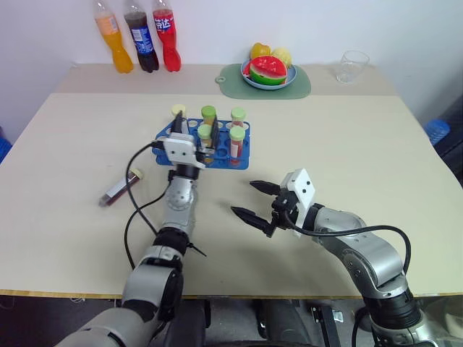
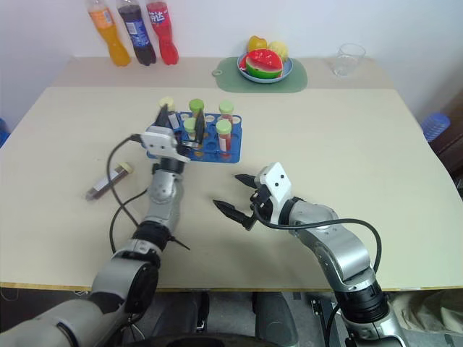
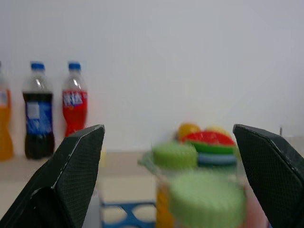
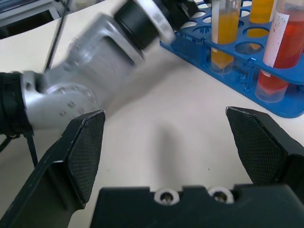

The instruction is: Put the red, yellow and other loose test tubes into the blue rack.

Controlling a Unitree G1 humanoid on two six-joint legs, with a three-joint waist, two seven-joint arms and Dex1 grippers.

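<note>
The blue rack stands mid-table with several green-capped test tubes upright in it, among them a yellow-orange tube and a red tube. My left gripper is raised over the rack's near-left part. It is open, its fingers on either side of a green-capped tube standing in the rack, apart from it. A loose dark-red tube with a cream cap lies on the table to the left. My right gripper hovers open and empty nearer the table's front, right of the left arm.
Three soda bottles stand at the back left. A plate of fruit on a green mat and a clear cup sit at the back. A black cable loops beside my left arm.
</note>
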